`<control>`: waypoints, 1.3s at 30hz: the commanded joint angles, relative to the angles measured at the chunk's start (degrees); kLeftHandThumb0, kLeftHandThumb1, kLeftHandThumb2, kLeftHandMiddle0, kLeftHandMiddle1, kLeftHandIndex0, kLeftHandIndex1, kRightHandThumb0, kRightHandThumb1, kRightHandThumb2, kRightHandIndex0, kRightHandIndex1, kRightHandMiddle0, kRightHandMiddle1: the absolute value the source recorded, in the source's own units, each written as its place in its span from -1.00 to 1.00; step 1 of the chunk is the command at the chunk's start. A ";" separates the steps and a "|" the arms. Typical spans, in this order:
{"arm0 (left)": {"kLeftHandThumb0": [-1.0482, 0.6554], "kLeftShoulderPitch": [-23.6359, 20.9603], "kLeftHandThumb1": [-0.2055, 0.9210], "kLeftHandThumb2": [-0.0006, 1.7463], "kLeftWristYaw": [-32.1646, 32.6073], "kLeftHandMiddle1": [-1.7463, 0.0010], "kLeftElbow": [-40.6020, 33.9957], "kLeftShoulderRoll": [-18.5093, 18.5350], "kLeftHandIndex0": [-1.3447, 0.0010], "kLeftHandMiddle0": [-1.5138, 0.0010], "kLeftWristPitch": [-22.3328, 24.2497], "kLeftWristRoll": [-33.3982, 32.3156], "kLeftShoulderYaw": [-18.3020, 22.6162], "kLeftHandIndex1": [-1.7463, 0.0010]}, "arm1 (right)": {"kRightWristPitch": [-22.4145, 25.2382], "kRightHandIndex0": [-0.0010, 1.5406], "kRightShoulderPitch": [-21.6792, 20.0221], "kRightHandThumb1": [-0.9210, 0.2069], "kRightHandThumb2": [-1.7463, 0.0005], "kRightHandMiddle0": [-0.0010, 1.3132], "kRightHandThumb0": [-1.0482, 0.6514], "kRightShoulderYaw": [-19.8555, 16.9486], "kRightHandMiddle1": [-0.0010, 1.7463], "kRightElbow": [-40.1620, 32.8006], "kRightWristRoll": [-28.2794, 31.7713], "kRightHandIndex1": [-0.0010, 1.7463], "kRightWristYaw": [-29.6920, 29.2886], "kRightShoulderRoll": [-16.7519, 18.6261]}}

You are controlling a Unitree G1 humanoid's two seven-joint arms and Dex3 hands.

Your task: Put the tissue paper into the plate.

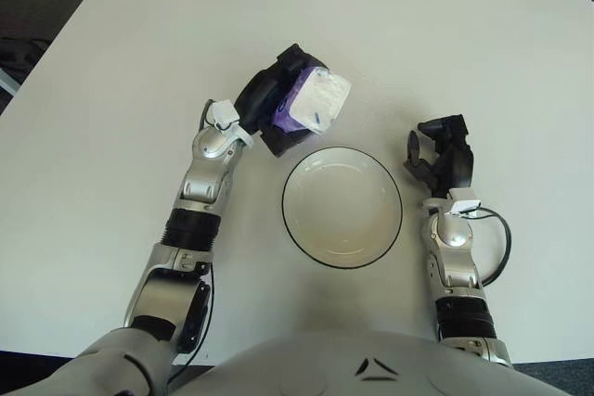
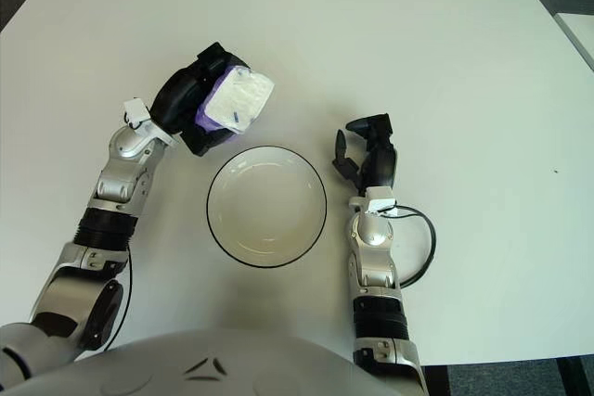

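The tissue pack is a small purple packet with a white, crinkled face turned toward the camera. It is held in the left hand, above the table, just beyond the far-left rim of the plate and not yet over it. The black fingers wrap around its purple sides and back, so the hand is closed on the pack, with the white end sticking out toward the plate.

By its look the pack is light and soft: a plastic-wrapped wad of paper that gives under pressure rather than resisting it. It should not break, but the film wrapper may be slick, and a hard squeeze would only crumple it. The sensible hold is the one it has now, across the narrow sides near the middle, which leaves the free end clear to go down first. Being so light, it could cling to a finger or tumble on release, so a low drop over the plate's centre seems safer than a high one.

The plate is white with a dark rim, empty, lying flat near the robot's body. The right hand shows just right of the plate, fingers loosely curled, holding nothing.
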 commanded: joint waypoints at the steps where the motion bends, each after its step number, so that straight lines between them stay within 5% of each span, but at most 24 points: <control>1: 0.23 1.58 -0.81 1.00 -2.02 -0.86 -3.00 0.71 -0.05 -0.27 2.47 -1.72 -0.84 -1.00 | 2.32 -0.24 2.89 -0.56 0.00 -0.48 -0.22 -0.30 1.00 4.50 0.45 0.44 0.07 0.32; 8: 0.23 3.34 -0.79 0.99 -4.33 -0.87 -7.82 1.53 -0.03 -0.25 5.88 -3.17 -1.60 -1.00 | 2.36 -0.25 2.64 -0.56 0.00 -0.48 -0.22 -0.39 1.00 4.84 0.26 0.44 -0.16 0.29; 20: 0.23 6.28 -0.77 0.97 -8.78 -0.87 -13.20 2.13 -0.01 -0.24 4.16 -4.92 -3.40 -1.00 | 3.02 -0.25 2.61 -0.57 0.01 -0.48 -0.22 -0.47 1.00 4.59 0.20 0.44 -0.21 0.25; 27: 0.23 8.00 -0.80 0.99 -11.11 -0.84 -21.39 5.84 -0.04 -0.27 12.43 -8.02 -5.00 -1.00 | 2.62 -0.25 2.87 -0.59 0.03 -0.49 -0.22 -0.32 1.00 4.33 0.20 0.44 0.01 0.22; 39: 0.23 7.54 -0.75 0.96 -14.29 -0.86 -26.59 12.71 0.00 -0.23 20.13 -6.64 -7.28 -1.00 | 3.71 -0.27 3.66 -0.59 0.02 -0.49 -0.21 -0.02 1.00 2.64 0.09 0.43 -0.05 0.63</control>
